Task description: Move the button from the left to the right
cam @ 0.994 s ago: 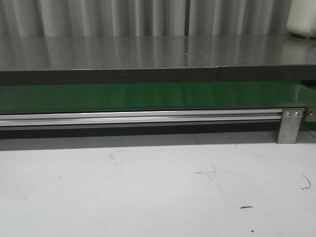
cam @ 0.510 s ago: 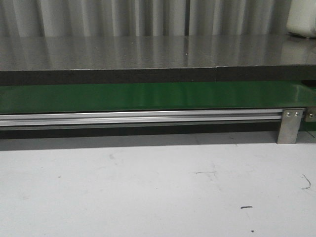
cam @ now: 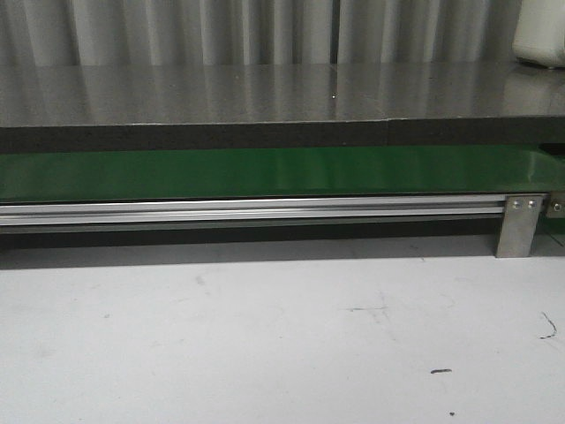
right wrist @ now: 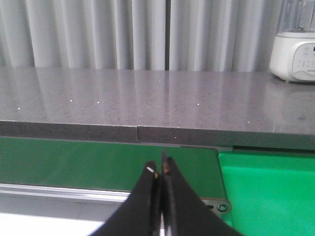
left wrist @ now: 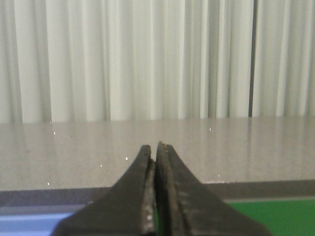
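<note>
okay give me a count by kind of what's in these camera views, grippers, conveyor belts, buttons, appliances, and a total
Grippers: 2, the left gripper and the right gripper, both shut and empty.
Green belts: 1.
White appliances: 1, on the grey counter.
Buttons: 0 in view.
Total: 4.

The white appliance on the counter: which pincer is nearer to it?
Right, probably. The right pincer sees the white appliance across the counter; the left pincer does not see it.
</note>
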### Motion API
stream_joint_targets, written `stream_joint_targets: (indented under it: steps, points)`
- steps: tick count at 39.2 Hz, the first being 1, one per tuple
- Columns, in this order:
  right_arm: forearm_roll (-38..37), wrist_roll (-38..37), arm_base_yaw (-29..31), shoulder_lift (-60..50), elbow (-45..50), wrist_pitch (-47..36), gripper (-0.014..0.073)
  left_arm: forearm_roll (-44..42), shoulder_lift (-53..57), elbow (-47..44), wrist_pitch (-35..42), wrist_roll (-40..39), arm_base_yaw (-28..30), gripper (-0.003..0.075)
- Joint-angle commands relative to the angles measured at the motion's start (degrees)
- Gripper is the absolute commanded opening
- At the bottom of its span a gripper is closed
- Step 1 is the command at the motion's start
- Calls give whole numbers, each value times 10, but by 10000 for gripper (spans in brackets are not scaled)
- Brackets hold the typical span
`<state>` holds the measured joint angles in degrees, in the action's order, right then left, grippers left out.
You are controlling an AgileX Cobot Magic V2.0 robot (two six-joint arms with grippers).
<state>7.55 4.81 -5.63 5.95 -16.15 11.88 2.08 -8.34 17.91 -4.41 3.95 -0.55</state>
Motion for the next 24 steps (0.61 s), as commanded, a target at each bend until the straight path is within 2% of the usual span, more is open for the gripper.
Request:
stream_joint_targets:
  steps: [1,4,7,15,17,19,21,24]
  points:
    - [1,3,-1,79,-61,-9,-67,5,-81,70,-28,-5,1,-21]
    - [1,3,-1,137,-89,-6,-67,4,-138,98,-66,-5,1,-21]
    - [11,3,-1,185,-107,-7,-67,4,-171,105,-67,-5,1,-21]
    - [16,3,-1,207,-112,-12,-64,4,-182,105,-55,-5,1,1]
    - [16,3,-1,207,-112,-13,-46,3,-182,105,-55,-5,1,48]
    - [16,3,-1,207,-112,-15,3,3,-182,105,-55,-5,1,134]
    - [16,3,-1,207,-112,-18,90,3,-182,105,-55,-5,1,237]
    - [16,3,-1,207,-112,-22,237,3,-182,105,-55,-3,1,435]
